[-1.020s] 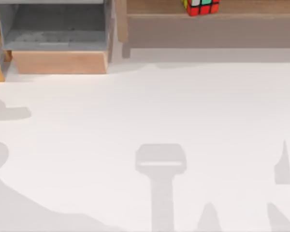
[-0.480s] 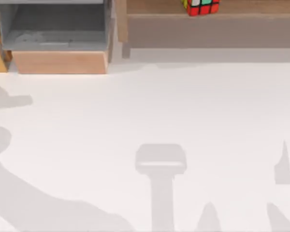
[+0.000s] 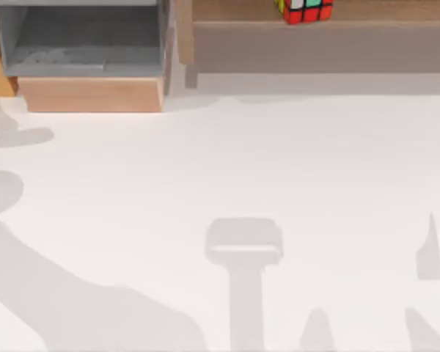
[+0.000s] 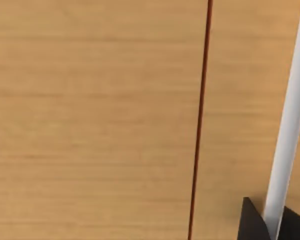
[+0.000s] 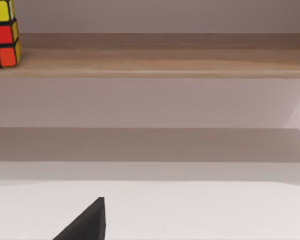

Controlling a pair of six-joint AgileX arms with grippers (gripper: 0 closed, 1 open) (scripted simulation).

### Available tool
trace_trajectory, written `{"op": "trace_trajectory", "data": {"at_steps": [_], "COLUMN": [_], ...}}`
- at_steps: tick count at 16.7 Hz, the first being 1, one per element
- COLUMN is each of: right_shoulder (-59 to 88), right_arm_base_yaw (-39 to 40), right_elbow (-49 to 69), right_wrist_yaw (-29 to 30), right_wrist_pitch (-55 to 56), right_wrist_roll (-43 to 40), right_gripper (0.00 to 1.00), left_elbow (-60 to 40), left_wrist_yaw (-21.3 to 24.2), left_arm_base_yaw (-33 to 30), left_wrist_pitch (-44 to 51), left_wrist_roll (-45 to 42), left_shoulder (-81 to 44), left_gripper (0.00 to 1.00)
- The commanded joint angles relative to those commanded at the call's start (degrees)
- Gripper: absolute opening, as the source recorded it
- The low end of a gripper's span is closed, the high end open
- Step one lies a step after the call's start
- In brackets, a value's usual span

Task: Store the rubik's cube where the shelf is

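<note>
The cube (image 3: 306,10) is seen resting on the shelf (image 3: 235,10) at the table's (image 3: 279,161) far side, held by nothing. Storage is judged finished; only retreat remains. Neither tool's opening can be told.

White table (image 3: 227,169) seen from above, its surface crossed by soft grey shadows along the near edge and the left side. At the far left stands a boxy wooden compartment (image 3: 88,94) with a grey interior and a light wooden front lip. The right wrist view shows a plain pale wall (image 5: 160,15) at the back. The left wrist view shows light wood grain (image 4: 90,120) split by a thin dark red seam (image 4: 200,120).
</note>
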State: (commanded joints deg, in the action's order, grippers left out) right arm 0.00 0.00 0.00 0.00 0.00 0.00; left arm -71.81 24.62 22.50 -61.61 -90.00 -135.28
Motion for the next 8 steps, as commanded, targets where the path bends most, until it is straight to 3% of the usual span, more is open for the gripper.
{"op": "trace_trajectory", "data": {"at_steps": [1, 8], "right_shoulder": [0.0, 0.0], "right_arm_base_yaw": [0.0, 0.0], "right_elbow": [0.0, 0.0], "right_wrist_yaw": [0.0, 0.0], "right_wrist_pitch": [0.0, 0.0], "right_wrist_roll": [0.0, 0.0], "right_gripper": [1.0, 1.0], "left_elbow": [0.0, 0.0], "left_wrist_yaw": [0.0, 0.0], "left_arm_base_yaw": [0.0, 0.0], "left_wrist_pitch": [0.0, 0.0], "left_wrist_roll": [0.0, 0.0], "left_shoulder": [0.0, 0.0], "left_gripper": [0.0, 0.53]}}
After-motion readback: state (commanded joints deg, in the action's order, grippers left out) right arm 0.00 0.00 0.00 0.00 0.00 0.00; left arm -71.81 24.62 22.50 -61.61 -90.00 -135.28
